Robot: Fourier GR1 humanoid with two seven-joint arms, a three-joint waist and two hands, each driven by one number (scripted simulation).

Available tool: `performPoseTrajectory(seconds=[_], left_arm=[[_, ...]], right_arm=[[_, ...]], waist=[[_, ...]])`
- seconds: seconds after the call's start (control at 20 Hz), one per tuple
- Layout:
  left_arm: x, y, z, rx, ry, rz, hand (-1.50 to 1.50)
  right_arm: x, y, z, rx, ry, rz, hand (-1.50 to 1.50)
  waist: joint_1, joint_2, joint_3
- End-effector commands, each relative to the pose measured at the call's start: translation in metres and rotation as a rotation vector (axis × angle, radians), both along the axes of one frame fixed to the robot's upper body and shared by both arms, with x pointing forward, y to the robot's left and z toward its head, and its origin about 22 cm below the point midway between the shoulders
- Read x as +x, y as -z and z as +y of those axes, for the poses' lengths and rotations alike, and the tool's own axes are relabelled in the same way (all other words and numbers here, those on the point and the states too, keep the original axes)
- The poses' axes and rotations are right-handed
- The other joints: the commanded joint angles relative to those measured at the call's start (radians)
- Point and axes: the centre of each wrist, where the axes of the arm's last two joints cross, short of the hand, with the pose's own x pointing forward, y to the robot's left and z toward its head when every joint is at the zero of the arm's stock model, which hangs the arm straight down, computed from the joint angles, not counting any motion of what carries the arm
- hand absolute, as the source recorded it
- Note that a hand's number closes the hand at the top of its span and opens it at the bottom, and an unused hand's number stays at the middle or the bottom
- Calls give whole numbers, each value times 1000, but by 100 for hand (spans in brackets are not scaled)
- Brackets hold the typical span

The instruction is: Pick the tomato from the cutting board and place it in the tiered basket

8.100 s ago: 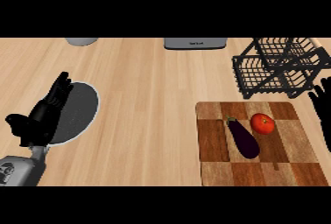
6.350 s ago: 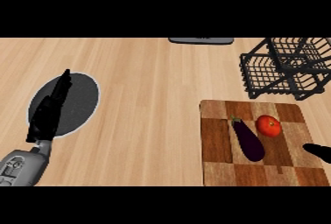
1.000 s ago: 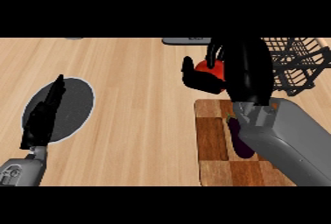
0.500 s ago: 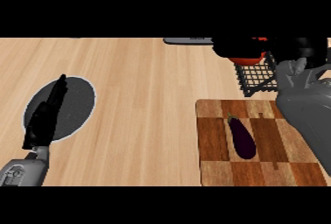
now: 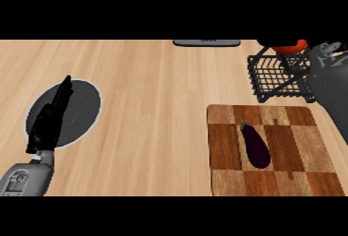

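wooden counter | left hand flat, fingers straight, over grey plate | right hand's state unclear

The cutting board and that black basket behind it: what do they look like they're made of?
The cutting board looks like wood: a checker of light and dark brown blocks with grain lines and a matte finish. The basket seems to be thin wire, probably metal with a black coating: open grid walls that the counter shows through, though plastic cannot be ruled out.
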Motion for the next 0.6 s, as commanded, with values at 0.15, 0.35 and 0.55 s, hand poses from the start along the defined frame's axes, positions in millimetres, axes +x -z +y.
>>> performPoseTrajectory(seconds=[0.15,0.35,0.55], left_arm=[[-4,-13,9,-1,0,4,0],[3,-11,3,-15,15,4,0],[-1,-9,13,11,15,6,0]], right_arm=[[25,4,-59,-151,134,0,150],[41,14,-91,-135,88,39,150],[54,24,-95,-132,38,82,150]], waist=[[3,-1,0],[7,2,1],[15,4,1]])
